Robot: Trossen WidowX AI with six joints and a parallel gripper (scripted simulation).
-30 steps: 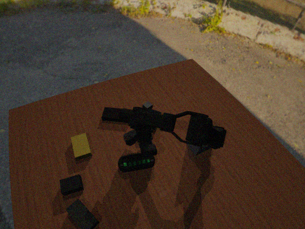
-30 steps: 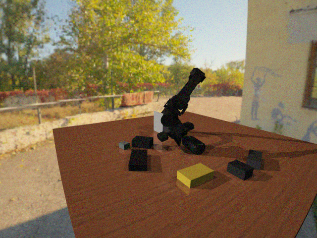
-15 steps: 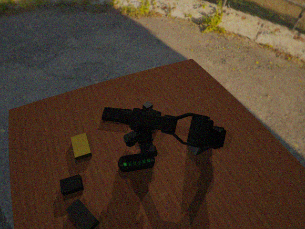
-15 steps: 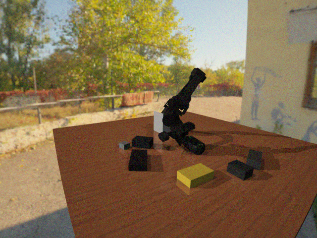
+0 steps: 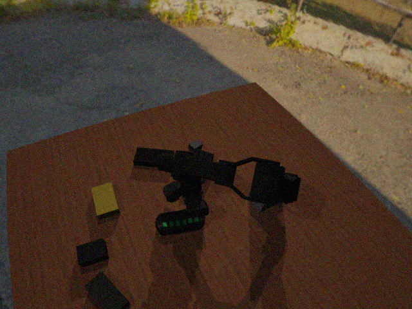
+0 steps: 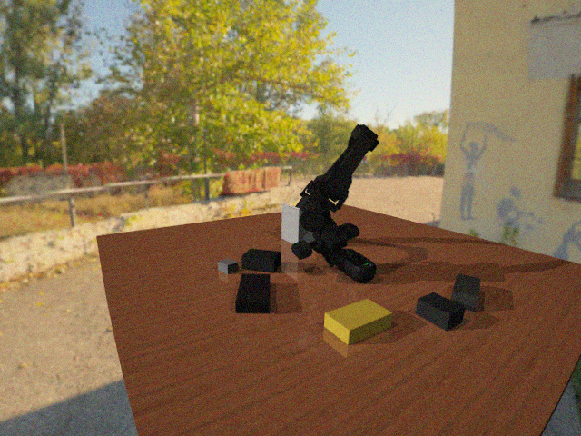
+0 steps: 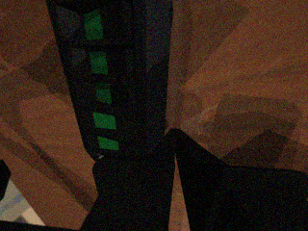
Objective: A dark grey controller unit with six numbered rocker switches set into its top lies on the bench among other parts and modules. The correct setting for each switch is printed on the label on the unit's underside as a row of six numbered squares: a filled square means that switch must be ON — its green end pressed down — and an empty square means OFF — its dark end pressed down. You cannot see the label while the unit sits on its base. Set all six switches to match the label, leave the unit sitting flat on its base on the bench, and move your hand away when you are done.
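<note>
The dark controller unit (image 5: 180, 229) (image 6: 360, 270) (image 7: 156, 48) sits on the bench with its row of green-ended switches facing up. In the top view the leftmost green patch and two at the right look brighter than the dimmer ones between. The wrist view shows several green patches and cuts off the unit's far end. My gripper (image 5: 201, 209) (image 7: 174, 133) is shut with nothing held. Its fingertips are at the unit's near end in the wrist view, partly covering it; contact cannot be told. The underside label is hidden.
A yellow block (image 5: 104, 199) (image 6: 358, 316) lies beyond the unit's left end in the top view. Two dark blocks (image 5: 92, 252) (image 5: 107, 291) lie nearer that camera. The exterior view shows a black block (image 6: 253, 292), another black block (image 6: 262, 261), a grey cube (image 6: 227, 266) and a white upright panel (image 6: 290, 222).
</note>
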